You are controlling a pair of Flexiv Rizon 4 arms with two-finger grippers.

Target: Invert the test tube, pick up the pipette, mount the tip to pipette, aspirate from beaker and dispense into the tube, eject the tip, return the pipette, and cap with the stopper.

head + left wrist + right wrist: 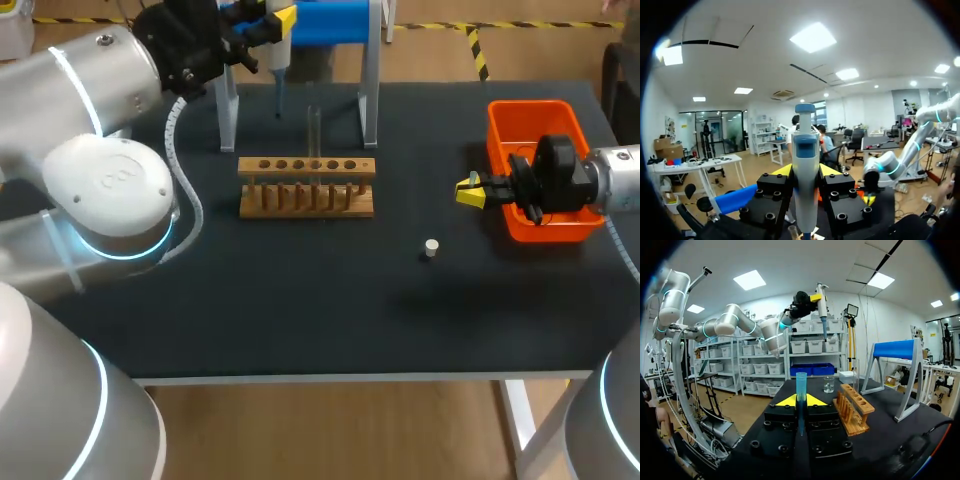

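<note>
Mounting the tip, by the look of it. Left gripper [806, 175] clamped on the pipette [805, 150], held upright, high above and behind the wooden rack [307, 186], nozzle pointing down. Right gripper [801, 405] pinched shut around the blue tip [801, 386], wide end up, well to the right of the rack. Test tube [314, 128] standing in the rack; stopper [431, 248] lying in front of the rack and to its right; beaker [828, 384] past the rack's far end from the right gripper. Best done by bringing the tip squarely under the nozzle, lining up both axes, then pressing straight together, firmly, with no side load. Worth steering wide of the tube on the way.
</note>
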